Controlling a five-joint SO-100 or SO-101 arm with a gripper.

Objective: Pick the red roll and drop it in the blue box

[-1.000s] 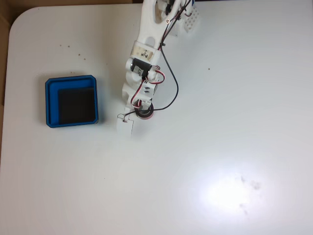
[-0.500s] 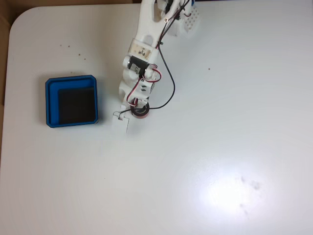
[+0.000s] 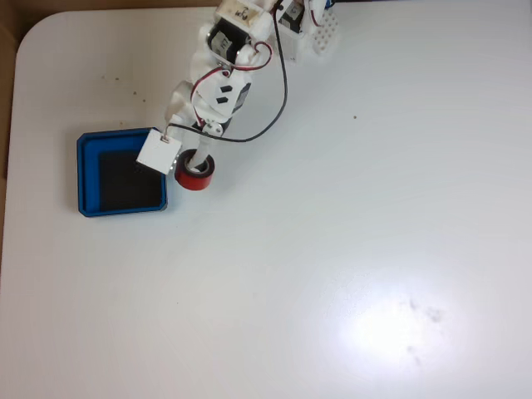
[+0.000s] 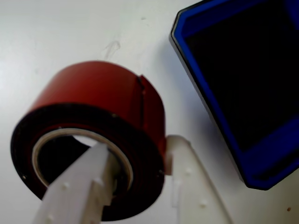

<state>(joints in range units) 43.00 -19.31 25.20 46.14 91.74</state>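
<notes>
The red roll (image 3: 195,174) hangs above the white table, just right of the blue box (image 3: 90,170) in the fixed view. My gripper (image 3: 193,169) is shut on the roll's wall. In the wrist view one white finger (image 4: 81,186) sits inside the roll's pale core and the other presses its red outer side, gripper (image 4: 135,163) clamped on the red roll (image 4: 103,102). The blue box (image 4: 219,116) with its black floor lies at the upper right of the wrist view, beside the roll and apart from it.
The white arm (image 3: 220,66) reaches down from the table's top edge, with a red and black cable looping to its right. The table's rounded corner (image 3: 33,33) lies at upper left. A bright glare patch (image 3: 391,328) marks the lower right.
The arm has swung left and lifted, carrying the red roll from the table's middle to right beside the blue box. The white wrist block now overlaps the box's right rim.
</notes>
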